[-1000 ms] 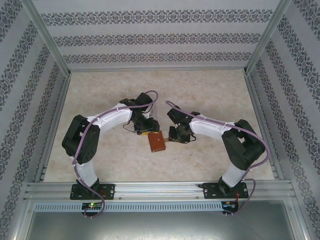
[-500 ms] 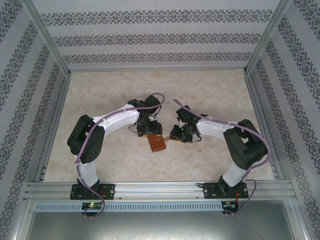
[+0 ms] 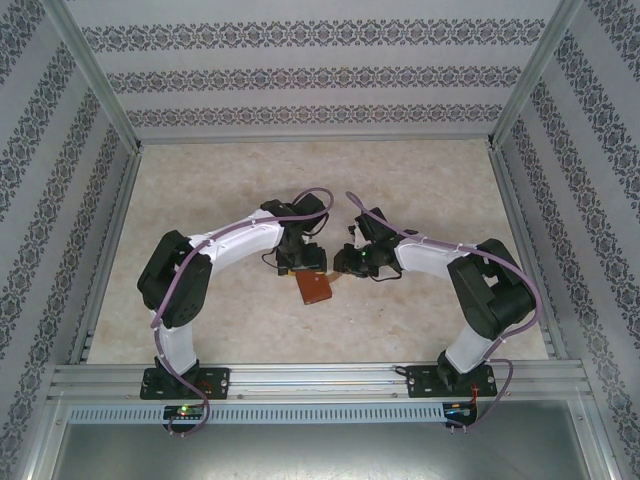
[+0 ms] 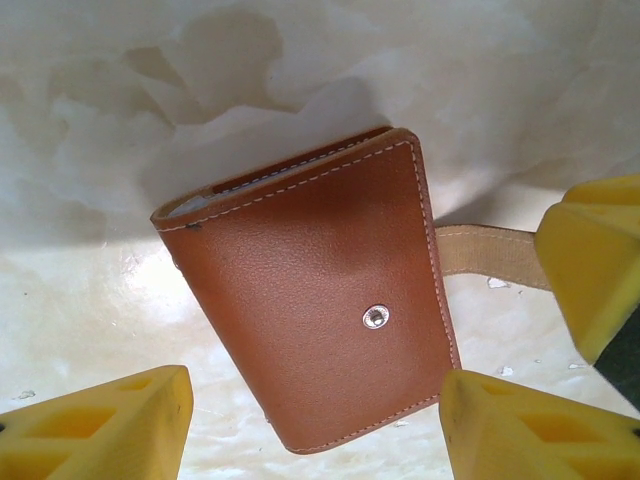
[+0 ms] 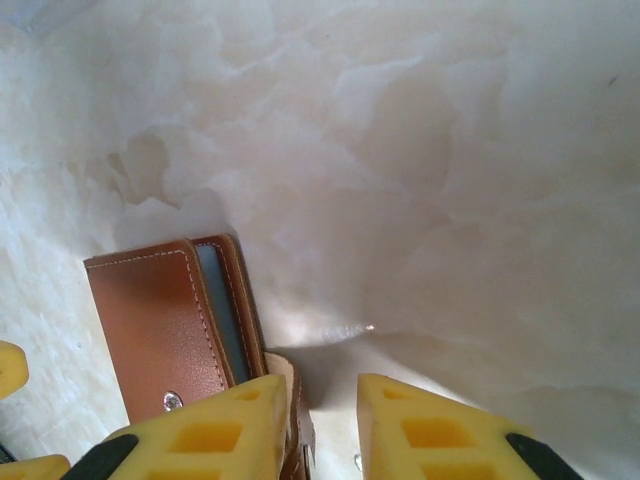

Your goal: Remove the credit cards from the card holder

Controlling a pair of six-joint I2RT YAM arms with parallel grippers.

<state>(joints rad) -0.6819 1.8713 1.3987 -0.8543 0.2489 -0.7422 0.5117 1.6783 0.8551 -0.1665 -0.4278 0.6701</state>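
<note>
While the closed card holder (image 4: 320, 310) lay on the tabletop (image 5: 450, 200), the left fingers (image 4: 100, 430) stood apart astride it and the right fingers (image 5: 430, 430), narrowly apart, hovered at the strap (image 4: 490, 255); pinching the strap squarely would probably open the card holder.

Lab-style robot test booth, aluminium frame posts (image 3: 100, 85), patterned wallpaper walls (image 3: 320, 75), marble-look tabletop (image 3: 420, 180), slotted mounting rail (image 3: 320, 378)
</note>
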